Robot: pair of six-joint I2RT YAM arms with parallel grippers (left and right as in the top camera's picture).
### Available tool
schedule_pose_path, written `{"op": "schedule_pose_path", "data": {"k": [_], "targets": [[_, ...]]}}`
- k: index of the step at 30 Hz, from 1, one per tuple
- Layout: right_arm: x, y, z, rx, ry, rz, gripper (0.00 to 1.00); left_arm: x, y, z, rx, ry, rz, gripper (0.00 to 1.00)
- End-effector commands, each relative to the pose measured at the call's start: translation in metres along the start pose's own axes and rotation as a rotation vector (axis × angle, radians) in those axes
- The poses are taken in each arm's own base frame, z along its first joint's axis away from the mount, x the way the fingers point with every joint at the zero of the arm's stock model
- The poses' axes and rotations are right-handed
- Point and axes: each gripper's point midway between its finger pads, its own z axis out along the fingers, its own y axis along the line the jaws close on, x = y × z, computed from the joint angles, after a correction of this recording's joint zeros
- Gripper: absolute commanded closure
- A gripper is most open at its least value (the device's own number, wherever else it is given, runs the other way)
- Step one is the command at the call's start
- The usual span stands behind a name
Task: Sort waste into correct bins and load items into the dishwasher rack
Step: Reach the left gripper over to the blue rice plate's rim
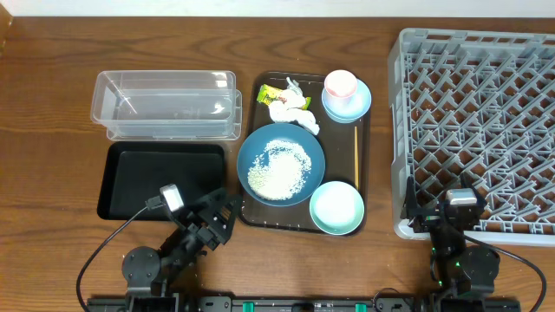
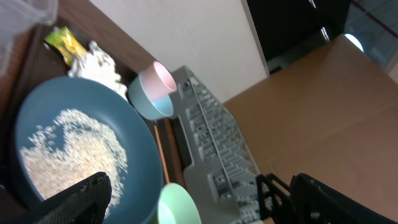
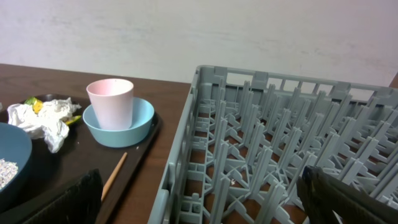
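**Claw state.** The left claw (image 1: 218, 215) has its jaws spread wide with nothing between them. The right claw (image 1: 453, 208) is also wide apart and empty.

**Position, referenced to the brown tray (image 1: 338, 152).**
- You find the left claw over the table, just off the tray's left corner on the side nearest the arms.
- You find the right claw right of the tray, at the near corner of the rack (image 1: 477, 121).
- The blue dish (image 1: 257, 140) sits left of centre on the tray, just ahead of the left claw and clear of it. The rice (image 1: 279, 169) is heaped in the dish.
- The bowl (image 1: 336, 208) occupies the near right corner, between the two claws and touching neither.
- The saucer (image 1: 360, 104) occupies the far right corner, with the cup (image 1: 340, 84) upright in it.
- The stick (image 1: 355, 156) lies along the right edge, between saucer and bowl.
- The tissue (image 1: 290, 111) lies at the far left, just beside the dish rim, and the wrapper (image 1: 270, 94) touches it.
- Left of the tray, the clear tub (image 1: 165, 104) sits on the far side and the black tray (image 1: 160, 179) on the near side.

**Count.** One of each: dish, bowl, saucer, cup, stick, wrapper, tub, black tray, rack. You can count two claws.

**Markings.** The wrapper is printed in yellow-green, but the print is too small to read.
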Motion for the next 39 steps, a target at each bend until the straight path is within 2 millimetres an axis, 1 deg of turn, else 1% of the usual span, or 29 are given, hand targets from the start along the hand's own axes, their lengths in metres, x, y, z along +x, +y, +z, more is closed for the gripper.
{"op": "schedule_pose_path", "data": {"k": [1, 3, 7, 16, 19, 22, 25, 28, 30, 32, 35, 36, 37, 39], "targets": [[0.001, -0.002, 0.000, 0.007, 0.001, 0.013, 0.01, -0.007, -0.039, -0.005, 0.080, 0.022, 0.038, 0.06], [0.001, -0.002, 0.000, 0.007, 0.001, 0.013, 0.01, -0.011, -0.046, -0.005, 0.061, 0.032, 0.069, 0.06], [0.001, -0.002, 0.000, 0.007, 0.001, 0.013, 0.01, -0.011, -0.043, -0.004, -0.060, 0.115, 0.060, 0.06], [0.001, -0.002, 0.000, 0.007, 0.001, 0.013, 0.01, -0.017, -0.043, 0.002, -0.353, 0.434, 0.012, 0.06], [0.001, -0.002, 0.000, 0.007, 0.001, 0.013, 0.01, -0.021, -0.042, 0.005, -0.435, 0.509, -0.003, 0.06], [0.001, -0.002, 0.000, 0.007, 0.001, 0.013, 0.01, -0.031, -0.053, 0.020, -0.409, 0.522, 0.015, 0.06], [0.001, -0.002, 0.000, 0.007, 0.001, 0.013, 0.01, -0.043, -0.065, 0.037, -0.404, 0.506, 0.105, 0.06], [0.001, -0.002, 0.000, 0.007, 0.001, 0.013, 0.01, -0.053, -0.071, 0.051, -0.488, 0.497, 0.205, 0.06], [0.001, -0.002, 0.000, 0.007, 0.001, 0.013, 0.01, -0.055, -0.073, 0.060, -0.563, 0.519, 0.261, 0.06], [0.001, -0.002, 0.000, 0.007, 0.001, 0.013, 0.01, -0.056, -0.072, 0.069, -0.633, 0.546, 0.305, 0.06], [0.001, -0.002, 0.000, 0.007, 0.001, 0.013, 0.01, -0.054, -0.066, 0.089, -0.733, 0.598, 0.366, 0.06], [0.001, -0.002, 0.000, 0.007, 0.001, 0.013, 0.01, -0.052, -0.064, 0.098, -0.748, 0.611, 0.381, 0.06], [0.001, -0.002, 0.000, 0.007, 0.001, 0.013, 0.01, -0.047, -0.062, 0.113, -0.740, 0.624, 0.393, 0.06], [0.001, -0.002, 0.000, 0.007, 0.001, 0.013, 0.01, -0.037, -0.061, 0.132, -0.703, 0.639, 0.395, 0.06]]}}
